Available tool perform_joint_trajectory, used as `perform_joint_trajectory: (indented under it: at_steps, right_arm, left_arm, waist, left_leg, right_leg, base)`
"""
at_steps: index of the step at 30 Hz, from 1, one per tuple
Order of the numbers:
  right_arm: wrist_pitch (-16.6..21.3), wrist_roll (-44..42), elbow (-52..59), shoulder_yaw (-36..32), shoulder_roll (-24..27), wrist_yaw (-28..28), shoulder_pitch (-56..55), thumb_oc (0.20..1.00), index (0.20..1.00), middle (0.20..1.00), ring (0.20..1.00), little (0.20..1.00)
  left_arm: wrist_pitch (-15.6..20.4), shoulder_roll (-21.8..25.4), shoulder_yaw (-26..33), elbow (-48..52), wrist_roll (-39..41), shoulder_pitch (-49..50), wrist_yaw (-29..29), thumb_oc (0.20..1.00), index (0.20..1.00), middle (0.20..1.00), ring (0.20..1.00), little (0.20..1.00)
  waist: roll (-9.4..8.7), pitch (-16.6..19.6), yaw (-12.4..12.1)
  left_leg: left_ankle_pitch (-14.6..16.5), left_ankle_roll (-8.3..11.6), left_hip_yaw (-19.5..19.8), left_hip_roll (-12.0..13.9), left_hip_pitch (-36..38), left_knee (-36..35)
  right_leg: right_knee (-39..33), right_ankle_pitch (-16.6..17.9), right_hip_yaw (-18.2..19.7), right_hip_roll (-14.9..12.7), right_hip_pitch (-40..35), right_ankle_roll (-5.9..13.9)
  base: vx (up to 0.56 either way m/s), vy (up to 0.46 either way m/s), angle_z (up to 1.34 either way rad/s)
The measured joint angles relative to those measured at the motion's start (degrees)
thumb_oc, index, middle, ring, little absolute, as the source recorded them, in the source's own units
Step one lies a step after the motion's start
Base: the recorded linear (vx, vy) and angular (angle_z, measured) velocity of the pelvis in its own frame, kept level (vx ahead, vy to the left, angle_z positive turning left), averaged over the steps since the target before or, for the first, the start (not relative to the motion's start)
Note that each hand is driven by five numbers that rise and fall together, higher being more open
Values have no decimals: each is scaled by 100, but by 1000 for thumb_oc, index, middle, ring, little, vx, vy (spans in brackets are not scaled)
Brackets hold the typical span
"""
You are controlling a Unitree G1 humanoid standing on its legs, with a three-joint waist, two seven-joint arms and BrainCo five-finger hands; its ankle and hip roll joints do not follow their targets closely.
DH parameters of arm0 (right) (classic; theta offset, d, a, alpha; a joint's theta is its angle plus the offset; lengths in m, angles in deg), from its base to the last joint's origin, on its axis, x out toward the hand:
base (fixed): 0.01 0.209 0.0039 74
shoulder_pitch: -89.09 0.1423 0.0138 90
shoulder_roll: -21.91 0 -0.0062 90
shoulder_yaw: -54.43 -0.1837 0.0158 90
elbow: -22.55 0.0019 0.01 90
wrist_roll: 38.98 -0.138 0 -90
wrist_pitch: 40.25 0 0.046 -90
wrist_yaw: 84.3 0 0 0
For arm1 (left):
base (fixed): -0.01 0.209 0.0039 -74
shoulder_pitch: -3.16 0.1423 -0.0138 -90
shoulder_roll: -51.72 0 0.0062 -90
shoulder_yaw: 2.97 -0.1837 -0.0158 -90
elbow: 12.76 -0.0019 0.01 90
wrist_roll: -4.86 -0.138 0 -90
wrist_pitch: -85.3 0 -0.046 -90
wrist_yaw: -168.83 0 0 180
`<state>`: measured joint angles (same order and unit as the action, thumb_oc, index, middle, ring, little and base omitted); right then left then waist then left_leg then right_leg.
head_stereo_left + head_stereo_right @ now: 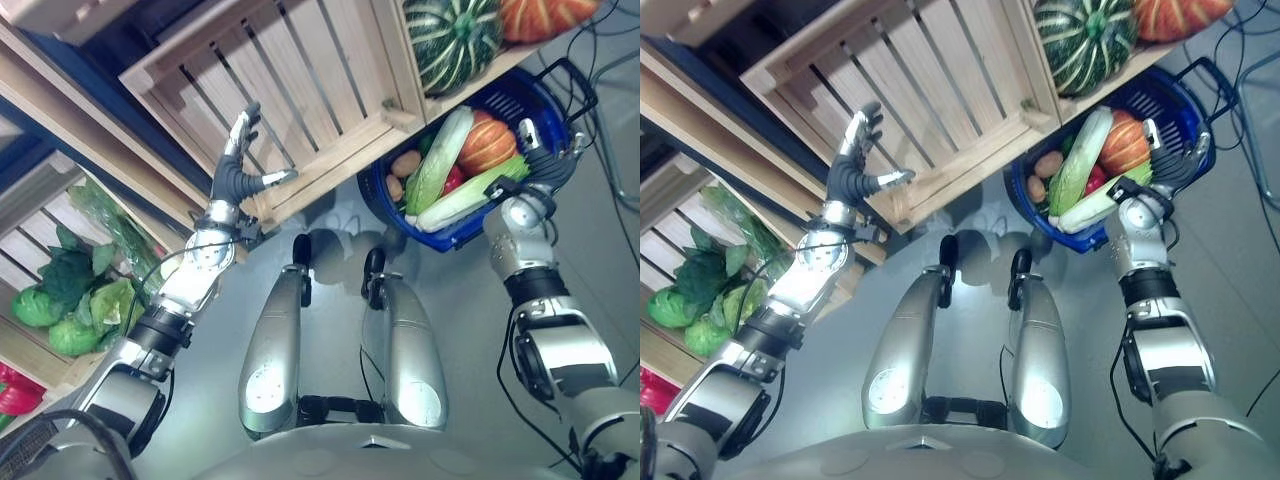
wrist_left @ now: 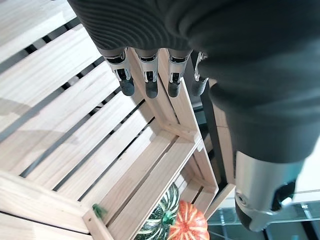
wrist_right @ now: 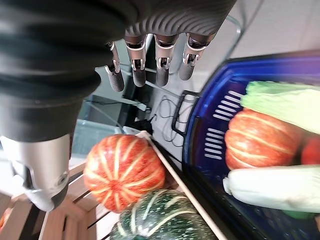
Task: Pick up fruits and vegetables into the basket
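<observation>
Basket [image 1: 540, 105] full beside right robot hand [image 1: 540, 160].

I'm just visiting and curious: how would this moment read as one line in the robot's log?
left hand: open, raised before empty wooden crate | right hand: open, beside blue basket | basket: holds orange pumpkin, other produce

Pale slatted wooden crates [image 1: 300, 110] — unfinished, matt, visible grain. Dark blue perforated plastic basket [image 3: 210, 145] — glossy. Orange ribbed pumpkin [image 3: 122, 171] and green striped squash [image 1: 452, 38]: smooth, waxy sheen. Leafy green cabbages [image 1: 70, 300]: crinkled, matt.
</observation>
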<state>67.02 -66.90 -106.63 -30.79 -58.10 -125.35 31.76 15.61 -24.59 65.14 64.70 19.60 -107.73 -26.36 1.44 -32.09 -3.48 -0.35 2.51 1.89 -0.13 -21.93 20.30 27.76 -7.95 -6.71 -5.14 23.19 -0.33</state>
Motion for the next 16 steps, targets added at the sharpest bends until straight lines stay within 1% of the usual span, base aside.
perform_joint_trajectory:
  at_steps: [1, 3, 5, 8, 11, 13, 14, 16]
  right_arm:
    - [13, 53, 175, 0, -78, 5, -221, 1000, 1000, 1000, 1000, 1000]
    - [33, 208, 282, 0, -187, 26, -537, 1000, 1000, 1000, 1000, 1000]
    - [73, 223, 398, -2, -369, 144, -944, 1000, 1000, 1000, 1000, 1000]
    - [191, 211, 409, -4, -517, 433, -1491, 1000, 1000, 1000, 1000, 1000]
    - [203, 226, 380, 3, -774, 788, -1933, 1000, 1000, 1000, 1000, 1000]
    - [201, 217, 143, 6, -927, 1115, -2321, 1000, 1000, 1000, 1000, 1000]
    - [192, 209, 29, 6, -971, 1279, -2414, 1000, 1000, 1000, 1000, 1000]
    - [138, 222, -246, 73, -1041, 1616, -2578, 1000, 1000, 1000, 1000, 1000]
  left_arm:
    - [-1, 4, 36, -5, 1, 114, 94, 1000, 1000, 1000, 1000, 1000]
    - [-5, 12, 45, -19, 1, 276, 201, 1000, 1000, 1000, 1000, 1000]
    - [-21, -12, 133, -145, -7, 550, 332, 1000, 1000, 1000, 1000, 1000]
    - [-40, -48, 263, -393, -21, 761, 443, 1000, 1000, 1000, 1000, 1000]
    - [-154, -130, 360, -688, -97, 1089, 484, 1000, 1000, 1000, 1000, 1000]
    - [-176, -341, 374, -1125, -147, 1355, 567, 1000, 1000, 1000, 1000, 1000]
    - [-176, -417, 378, -1332, -171, 1448, 598, 1000, 1000, 1000, 1000, 1000]
    - [-181, -475, 375, -1662, -315, 1633, 634, 1000, 1000, 1000, 1000, 1000]
  waist:
    - [-2, 6, 6]
    - [1, 11, 5]
    - [5, 51, 36]
    - [-11, 142, 54]
    - [-64, 396, 72]
    - [-98, 1121, 91]
    - [-119, 1331, 99]
    - [-165, 1605, 140]
  left_leg:
    - [-114, -24, 10, 7, 282, -334]
    - [-203, -25, 12, 18, 627, -687]
    - [-291, -45, 9, 46, 1069, -1164]
    - [-296, -60, 1, 79, 1472, -1489]
    - [-306, -69, 6, 104, 1983, -1886]
    - [-306, -70, 16, 93, 2010, -2113]
    - [-307, -70, 3, 87, 2117, -2206]
    - [-307, -70, -7, 78, 2351, -2367]
  right_leg:
    - [-271, 53, -18, 18, -253, 8]
    - [-596, 140, -28, 57, -578, -1]
    - [-1081, 283, -31, 105, -1008, 26]
    - [-1514, 355, -43, 139, -1475, 80]
    - [-2148, 515, -46, 182, -2067, 123]
    - [-2546, 614, -44, 191, -2161, 166]
    - [-2728, 661, -41, 193, -2305, 178]
    - [-3067, 762, -34, 198, -2599, 195]
  base:
    - [93, 1, 2]
    - [85, 26, -3]
    - [99, 26, -9]
    - [78, 21, -2]
    - [79, 56, -8]
    - [40, 79, -4]
    - [24, 74, -5]
    - [-5, 65, -5]
